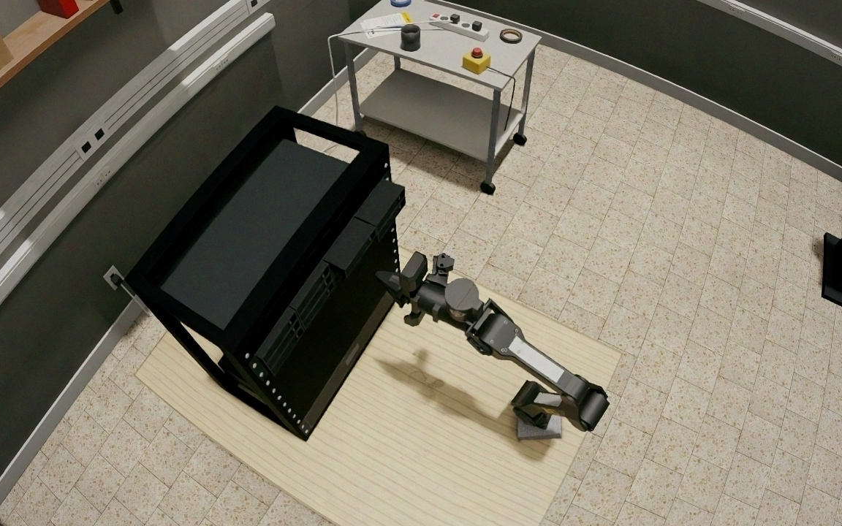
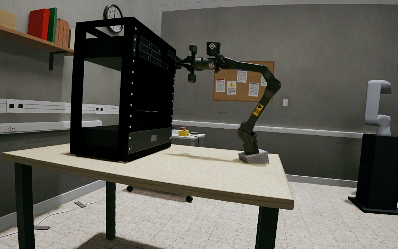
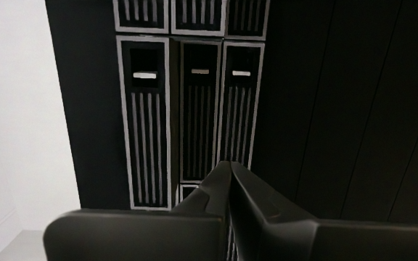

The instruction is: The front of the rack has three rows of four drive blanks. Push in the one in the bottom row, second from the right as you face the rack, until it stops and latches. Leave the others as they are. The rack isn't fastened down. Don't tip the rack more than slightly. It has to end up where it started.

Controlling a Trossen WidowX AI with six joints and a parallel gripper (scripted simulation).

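Observation:
The black rack (image 1: pixel 267 261) stands upright on the wooden table (image 2: pixel 151 167), its front facing the arm. The drive blanks (image 2: pixel 154 54) sit high on the front. The wrist view is rolled, so the rows run up and down there, with the bottom row on the right. The bottom-row blank second from the right (image 3: pixel 241 105) lies straight ahead of my fingertips and looks level with the middle-row blank (image 3: pixel 199 109) beside it. The top-row blank (image 3: pixel 144 119) sticks out further. My gripper (image 3: pixel 228 170) (image 1: pixel 384 277) is shut and empty, a short way off the rack front.
Two top-row blanks (image 1: pixel 365 222) jut out at the rack's right end. The arm base (image 1: pixel 539 428) sits near the table's right edge. A grey cart (image 1: pixel 440 58) stands on the floor beyond the table. A white robot on a black pedestal (image 2: pixel 378 108) stands far right.

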